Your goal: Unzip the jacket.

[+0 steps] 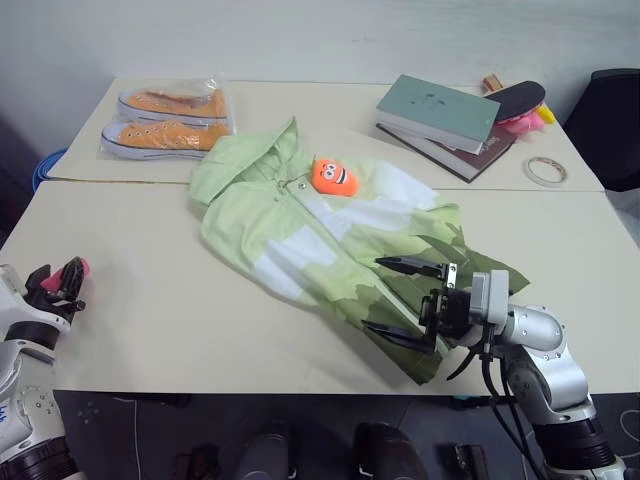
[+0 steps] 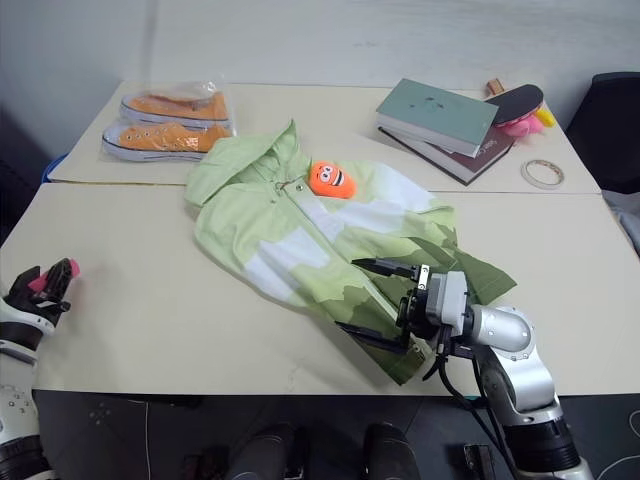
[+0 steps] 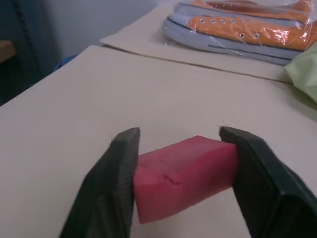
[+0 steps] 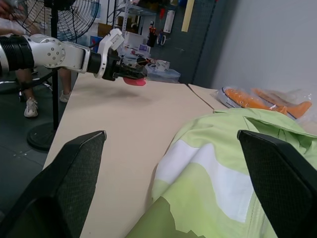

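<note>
Two beige matte tabletop (image 1: 150,290) slabs butt together, seam running 9 to 3 o'clock. Jacket (image 1: 310,240) lies flat near centre, straddling the seam: soft creased fabric in light green, white and dark olive blocks with jagged leaf edges, hood toward 11 o'clock, hem toward 5 o'clock. Orange toy (image 1: 335,177) with a cartoon face sits on its chest.

Right hand (image 1: 405,300): two black tapered fingers spread wide, over the olive hem at 5 o'clock, gripping nothing. Grey metal wrist behind it.

Left hand (image 1: 62,282) at 9 o'clock, by the tabletop edge, well apart from the jacket, pinching a pink block (image 3: 183,176).

Orange sneakers (image 1: 165,120) in glossy clear wrap at 11 o'clock. Stack of hardcover books (image 1: 440,120) at 1 o'clock, grey-green one on top. Black paddle (image 1: 515,98) and a pink-yellow item just beyond them. Tape roll (image 1: 546,170) at 2 o'clock.

Left wrist view adds detail: block is a blunt, soft-looking rectangular chunk with a faint crease, clamped between ribbed finger pads (image 3: 111,183).

Right wrist view adds: fine grid texture on its own pads, a floor fan (image 4: 74,20), cluttered shelving and a person's legs (image 4: 27,94) beyond the tabletop.
</note>
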### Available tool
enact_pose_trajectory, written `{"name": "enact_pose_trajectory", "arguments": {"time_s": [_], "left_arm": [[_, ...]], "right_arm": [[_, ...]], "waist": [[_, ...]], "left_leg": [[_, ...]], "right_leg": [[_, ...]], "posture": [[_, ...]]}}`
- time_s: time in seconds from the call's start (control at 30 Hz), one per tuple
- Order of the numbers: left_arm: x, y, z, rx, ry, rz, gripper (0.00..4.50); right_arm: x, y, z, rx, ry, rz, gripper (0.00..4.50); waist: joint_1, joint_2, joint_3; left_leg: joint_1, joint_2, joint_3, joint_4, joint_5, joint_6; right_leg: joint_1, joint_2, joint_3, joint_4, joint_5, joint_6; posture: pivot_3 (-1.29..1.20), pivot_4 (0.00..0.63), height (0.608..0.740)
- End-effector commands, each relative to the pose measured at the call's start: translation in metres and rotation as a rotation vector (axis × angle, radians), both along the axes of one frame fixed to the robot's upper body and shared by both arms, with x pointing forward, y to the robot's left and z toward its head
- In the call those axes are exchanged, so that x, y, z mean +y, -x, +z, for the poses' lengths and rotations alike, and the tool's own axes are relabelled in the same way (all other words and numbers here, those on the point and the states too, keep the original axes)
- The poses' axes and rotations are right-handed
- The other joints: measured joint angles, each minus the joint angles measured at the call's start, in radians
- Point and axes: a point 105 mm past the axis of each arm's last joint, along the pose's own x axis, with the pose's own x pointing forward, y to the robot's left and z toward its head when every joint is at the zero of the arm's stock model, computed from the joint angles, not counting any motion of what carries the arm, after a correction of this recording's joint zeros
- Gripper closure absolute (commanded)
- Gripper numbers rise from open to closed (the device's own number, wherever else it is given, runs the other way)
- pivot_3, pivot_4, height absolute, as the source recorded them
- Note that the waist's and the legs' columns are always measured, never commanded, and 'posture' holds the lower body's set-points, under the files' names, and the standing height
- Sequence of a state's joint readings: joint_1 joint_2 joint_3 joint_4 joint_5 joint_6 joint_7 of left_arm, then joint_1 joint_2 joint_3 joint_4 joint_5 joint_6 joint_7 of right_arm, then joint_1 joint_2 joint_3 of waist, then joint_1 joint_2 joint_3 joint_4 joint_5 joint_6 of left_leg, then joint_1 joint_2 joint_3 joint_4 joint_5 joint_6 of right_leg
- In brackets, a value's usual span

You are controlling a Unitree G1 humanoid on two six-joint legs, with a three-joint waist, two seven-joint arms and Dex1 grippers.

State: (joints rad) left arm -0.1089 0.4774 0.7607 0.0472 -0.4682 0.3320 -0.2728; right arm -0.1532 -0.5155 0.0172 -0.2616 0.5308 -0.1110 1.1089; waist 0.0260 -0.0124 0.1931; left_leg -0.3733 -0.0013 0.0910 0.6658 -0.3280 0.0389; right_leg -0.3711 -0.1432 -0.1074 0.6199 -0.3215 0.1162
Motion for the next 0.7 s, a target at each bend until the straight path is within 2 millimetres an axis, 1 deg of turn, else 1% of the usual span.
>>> {"name": "enact_pose_trajectory", "arguments": {"time_s": [0.03,0.1,0.17,0.2,0.23,0.27,0.3,0.37,0.43,0.47,0.5,0.6,0.63,0.67,0.7], "left_arm": [[0.005,0.001,0.029,-0.07,-0.081,0.021,0.61],[0.006,0.002,0.039,-0.077,-0.133,0.015,0.02],[0.005,0.005,0.058,-0.128,-0.179,-0.011,0.02],[0.003,0.006,0.067,-0.129,-0.239,-0.04,0.02],[-0.002,0.005,0.072,-0.105,-0.326,-0.08,0.02],[-0.01,0.002,0.072,-0.055,-0.441,-0.15,0.02],[-0.022,-0.002,0.069,0.001,-0.56,-0.238,0.02],[-0.043,-0.009,0.063,0.063,-0.703,-0.4,0.02],[-0.069,-0.02,0.06,0.065,-0.766,-0.581,0.02],[-0.085,-0.025,0.053,0.091,-0.791,-0.708,0.02],[-0.096,-0.028,0.046,0.121,-0.818,-0.806,0.02],[-0.114,-0.038,0.015,0.272,-0.949,-1.047,0.02],[-0.117,-0.047,0.005,0.317,-0.992,-1.089,0.02],[-0.121,-0.056,0.0,0.33,-1.025,-1.11,0.02],[-0.126,-0.067,-0.002,0.322,-1.04,-1.108,0.02]], "right_arm": [[-0.015,0.0,0.012,-0.038,-0.038,-0.063,0.0],[-0.02,0.003,0.013,-0.024,-0.038,-0.085,0.0],[-0.028,0.008,0.008,0.029,-0.004,-0.093,0.0],[-0.033,0.011,0.006,0.075,0.003,-0.095,0.0],[-0.036,0.013,0.005,0.107,0.011,-0.102,0.0],[-0.037,0.013,0.006,0.107,0.019,-0.114,0.0],[-0.039,0.012,0.008,0.105,0.018,-0.136,0.0],[-0.039,0.011,0.013,0.103,0.01,-0.16,0.0],[-0.034,0.014,0.016,0.102,0.018,-0.142,0.0],[-0.032,0.016,0.018,0.094,0.016,-0.133,0.0],[-0.03,0.016,0.02,0.085,0.014,-0.131,0.0],[-0.027,0.016,0.024,0.052,0.007,-0.127,0.0],[-0.026,0.015,0.026,0.046,0.001,-0.126,0.0],[-0.025,0.015,0.029,0.044,-0.017,-0.13,0.0],[-0.024,0.013,0.032,0.049,-0.047,-0.139,0.0]], "waist": [[-0.003,0.0,0.0],[-0.005,0.0,0.0],[-0.007,0.0,0.0],[-0.006,0.0,0.0],[-0.007,-0.001,0.0],[-0.009,-0.001,0.0],[-0.012,-0.002,0.0],[-0.014,0.0,0.0],[-0.012,0.002,0.001],[-0.008,0.002,0.001],[-0.003,0.002,0.001],[-0.004,0.002,0.001],[-0.004,0.002,0.001],[-0.004,0.002,0.001],[-0.003,0.002,0.001]], "left_leg": [[0.0,0.0,0.0,0.0,0.0,0.0],[0.0,0.0,0.001,-0.001,0.0,0.0],[0.0,0.0,0.001,-0.001,0.0,0.0],[0.0,0.0,0.002,-0.002,0.0,0.001],[0.0,0.001,0.002,-0.002,0.0,0.001],[-0.001,0.001,0.002,-0.002,0.0,0.001],[-0.001,0.001,0.002,-0.002,-0.001,0.001],[0.0,0.001,0.004,-0.002,0.0,0.001],[0.001,-0.001,0.005,-0.002,-0.003,-0.003],[0.001,-0.001,0.005,-0.002,-0.003,-0.004],[0.0,-0.001,0.005,-0.002,-0.003,-0.004],[0.0,-0.001,0.005,-0.002,-0.003,-0.004],[0.0,-0.001,0.005,-0.002,-0.003,-0.003],[0.0,-0.001,0.006,-0.002,0.0,0.001],[-0.001,-0.001,0.006,-0.002,0.0,0.001]], "right_leg": [[0.0,0.0,0.0,0.0,0.0,0.0],[0.0,0.001,0.0,0.001,0.0,0.0],[0.0,0.001,-0.001,0.001,0.0,0.0],[0.0,0.001,-0.001,0.001,0.0,0.0],[-0.001,0.001,-0.001,0.001,0.0,0.0],[-0.001,0.001,-0.002,0.001,0.0,0.0],[-0.001,0.001,-0.003,0.0,0.0,0.0],[-0.001,0.0,-0.003,0.0,0.0,0.0],[-0.002,-0.002,-0.002,-0.002,0.0,0.0],[-0.002,-0.003,-0.002,-0.001,0.0,0.0],[-0.003,-0.003,-0.002,-0.001,0.0,0.0],[-0.004,-0.003,-0.003,0.0,0.0,0.0],[-0.004,-0.002,-0.004,0.0,0.0,0.0],[-0.004,-0.001,-0.005,0.001,0.0,0.0],[-0.005,0.0,-0.01,0.002,0.0,0.0]], "posture": [[0.0,0.15,0.74],[0.0,0.15,0.74],[0.0,0.15,0.74],[0.0,0.15,0.74],[0.0,0.15,0.74],[0.0,0.15,0.74],[0.0,0.15,0.74],[0.0,0.15,0.74],[0.0,0.15,0.74],[0.0,0.15,0.74],[0.0,0.15,0.74],[0.0,0.15,0.74],[0.0,0.15,0.74],[0.0,0.15,0.74],[0.0,0.15,0.74]]}}
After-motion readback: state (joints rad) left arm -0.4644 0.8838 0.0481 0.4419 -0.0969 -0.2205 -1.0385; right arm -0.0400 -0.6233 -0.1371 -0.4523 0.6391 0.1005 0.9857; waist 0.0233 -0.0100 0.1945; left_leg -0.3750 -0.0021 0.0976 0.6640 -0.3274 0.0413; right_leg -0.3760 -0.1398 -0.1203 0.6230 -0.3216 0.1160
